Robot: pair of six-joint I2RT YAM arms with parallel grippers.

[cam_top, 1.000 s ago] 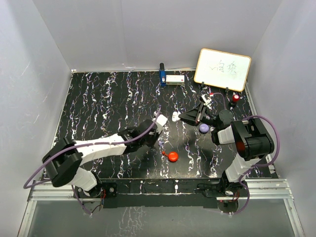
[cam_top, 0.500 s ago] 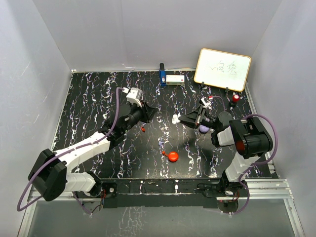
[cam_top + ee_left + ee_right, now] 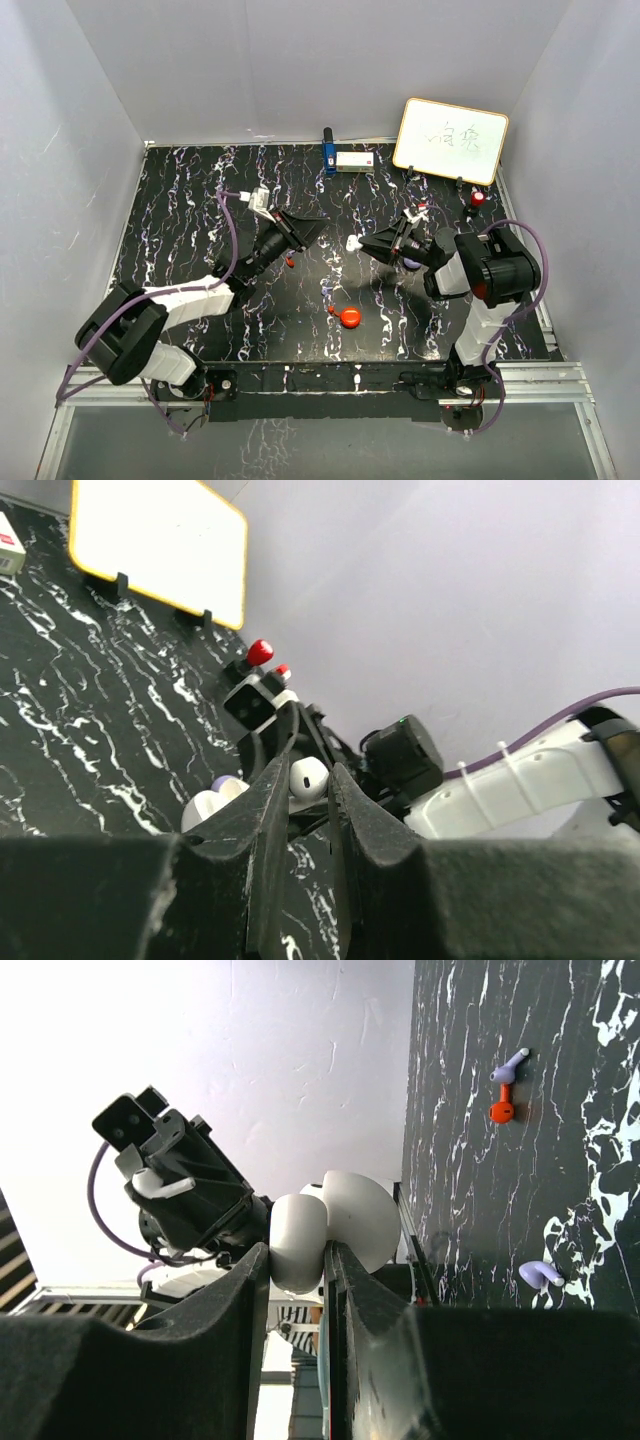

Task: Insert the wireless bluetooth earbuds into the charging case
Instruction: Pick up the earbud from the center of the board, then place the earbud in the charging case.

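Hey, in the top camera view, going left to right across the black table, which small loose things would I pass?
red earbud → red round pod → purple pod → small red-topped object

walls (image 3: 300,60): plain white | table (image 3: 180,200): black marbled | light: even

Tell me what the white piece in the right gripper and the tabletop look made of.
The white piece looks like smooth satin plastic, given its even rounded surface. The tabletop is black with white veins: likely printed laminate, though stone is possible.
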